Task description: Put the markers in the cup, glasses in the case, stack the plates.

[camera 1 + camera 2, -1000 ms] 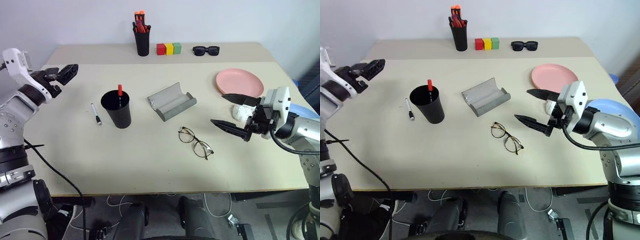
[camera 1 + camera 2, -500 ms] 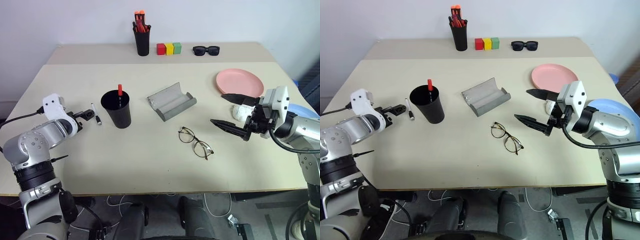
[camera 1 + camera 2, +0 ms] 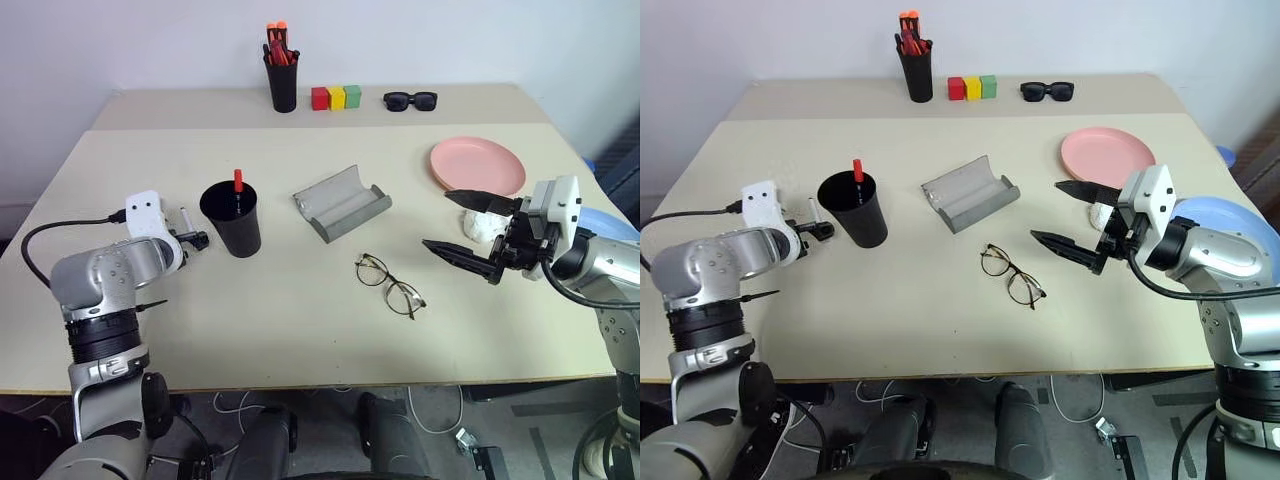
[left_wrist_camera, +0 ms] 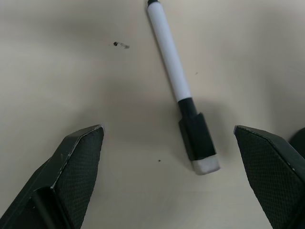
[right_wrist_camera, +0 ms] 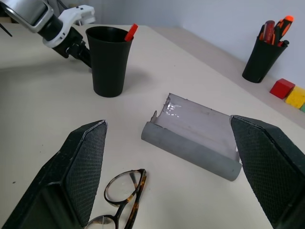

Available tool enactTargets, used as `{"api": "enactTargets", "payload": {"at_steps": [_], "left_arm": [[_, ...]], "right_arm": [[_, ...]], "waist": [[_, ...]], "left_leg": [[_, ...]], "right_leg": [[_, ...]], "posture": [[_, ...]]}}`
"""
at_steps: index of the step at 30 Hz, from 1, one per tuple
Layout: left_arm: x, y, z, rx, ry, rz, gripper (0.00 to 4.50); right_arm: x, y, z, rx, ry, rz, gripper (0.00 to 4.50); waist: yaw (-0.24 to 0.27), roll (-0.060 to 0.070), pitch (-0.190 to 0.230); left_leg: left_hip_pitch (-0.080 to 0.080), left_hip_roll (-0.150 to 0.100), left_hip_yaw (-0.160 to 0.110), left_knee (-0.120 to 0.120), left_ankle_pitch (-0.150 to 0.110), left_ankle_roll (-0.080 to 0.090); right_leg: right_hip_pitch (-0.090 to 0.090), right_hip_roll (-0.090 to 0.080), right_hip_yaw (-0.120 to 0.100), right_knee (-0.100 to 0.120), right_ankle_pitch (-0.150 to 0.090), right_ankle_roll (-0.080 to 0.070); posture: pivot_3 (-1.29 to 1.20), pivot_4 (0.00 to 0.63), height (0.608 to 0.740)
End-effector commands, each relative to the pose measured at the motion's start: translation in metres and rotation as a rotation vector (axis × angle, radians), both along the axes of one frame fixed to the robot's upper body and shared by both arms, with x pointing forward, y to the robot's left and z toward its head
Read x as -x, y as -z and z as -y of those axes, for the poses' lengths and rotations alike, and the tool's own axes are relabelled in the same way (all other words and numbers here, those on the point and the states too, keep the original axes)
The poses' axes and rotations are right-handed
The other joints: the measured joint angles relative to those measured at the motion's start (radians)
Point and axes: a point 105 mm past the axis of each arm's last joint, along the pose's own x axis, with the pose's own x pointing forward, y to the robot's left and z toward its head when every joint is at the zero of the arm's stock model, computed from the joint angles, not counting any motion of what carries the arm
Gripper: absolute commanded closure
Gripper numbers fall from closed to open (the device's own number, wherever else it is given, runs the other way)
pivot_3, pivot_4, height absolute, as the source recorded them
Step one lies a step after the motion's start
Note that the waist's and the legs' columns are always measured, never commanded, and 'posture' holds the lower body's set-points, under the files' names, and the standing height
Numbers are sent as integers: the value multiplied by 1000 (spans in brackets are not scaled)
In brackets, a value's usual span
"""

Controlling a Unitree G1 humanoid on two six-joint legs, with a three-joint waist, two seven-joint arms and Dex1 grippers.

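A white marker with a black cap (image 4: 178,86) lies on the table just left of the black cup (image 3: 232,215). My left gripper (image 4: 169,136) is open and tilted down over the marker, with one finger on each side and no contact. The red-capped marker (image 3: 239,180) stands inside the cup. At the table's centre the grey case (image 3: 342,202) lies open, and the wire-framed glasses (image 3: 390,285) rest in front of it. My right gripper (image 3: 436,219) hovers open to the right of the glasses. The pink plate (image 3: 478,165) sits behind that gripper. The blue plate (image 3: 1230,215) is partly hidden by the right arm.
Along the back edge stand a black pen holder (image 3: 283,85) with orange-tipped pens, three coloured blocks (image 3: 338,97) and black sunglasses (image 3: 411,99). A small white lump (image 3: 478,225) lies under my right gripper. The table front is bare.
My left arm has swung down from high at the left to the table beside the cup, its gripper tipping down over the white marker. The right arm has not moved.
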Motion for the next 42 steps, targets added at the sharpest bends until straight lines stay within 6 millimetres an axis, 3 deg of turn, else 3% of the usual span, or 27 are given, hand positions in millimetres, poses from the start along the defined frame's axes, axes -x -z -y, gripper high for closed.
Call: {"api": "enactTargets", "payload": {"at_steps": [1,5,8,10,15,16,21,23,26,29,32,37,42], "left_arm": [[4,7,0,56,-39,-81,12],[2,6,5,25,-34,-92,12],[1,6,4,12,-43,-78,814],[5,10,3,31,-58,-130,1641],[4,7,1,27,-57,-99,4323],[5,7,-1,11,-58,-108,4471],[4,1,-3,4,-44,-57,4471],[-4,-12,0,29,12,77,4471],[-13,-46,-3,165,58,352,4471],[-12,-92,-17,-34,107,679,4471],[-4,-121,-19,-92,145,899,4471],[8,-141,-7,-200,239,1098,4471],[10,-128,31,-44,374,1094,4471]], "right_arm": [[6,-12,0,-7,-4,56,290],[6,-12,0,-5,-1,55,290],[6,-12,0,-2,0,55,290],[5,-12,1,1,2,56,290],[5,-12,0,7,0,56,290],[4,-12,0,7,0,56,290],[4,-12,-1,7,-2,58,290],[4,-13,-1,6,-3,58,290],[3,-12,-1,7,-2,58,290],[3,-12,-1,7,-2,58,290],[3,-12,-1,7,1,56,290],[2,-13,-1,5,-3,58,290],[1,-14,-2,5,-2,60,290]], "waist": [[1,0,0],[0,1,0],[0,1,0],[2,1,0],[4,1,-1],[4,1,-1],[3,1,-1],[2,1,-1],[3,0,0],[0,0,0],[1,0,0],[7,0,0],[17,0,0]], "left_leg": [[0,0,0,0,0,0],[0,0,0,0,0,0],[0,0,0,0,0,0],[0,0,0,0,0,0],[1,-1,0,0,0,0],[1,-1,0,0,0,0],[1,0,0,0,0,0],[1,0,0,0,0,0],[0,0,0,0,0,-1],[-1,0,0,0,1,-2],[-1,0,1,-1,3,-5],[-1,0,1,-1,2,-3],[-1,0,1,0,2,-3]], "right_leg": [[0,0,0,0,0,0],[1,0,0,0,0,0],[0,0,0,0,0,0],[1,0,0,0,0,0],[1,0,0,-1,0,0],[2,0,0,-1,0,0],[2,0,0,-1,0,0],[2,0,0,-1,0,0],[1,0,0,-1,0,0],[0,0,0,-1,0,0],[-1,0,0,-2,0,0],[1,-1,0,-3,0,0],[1,-1,0,-3,0,0]], "posture": [[0,150,740],[0,150,740],[0,150,740],[0,150,740],[0,150,740],[0,150,740],[0,150,740],[0,150,740],[0,150,740],[0,150,740],[0,150,740],[0,150,740],[0,150,740]]}}
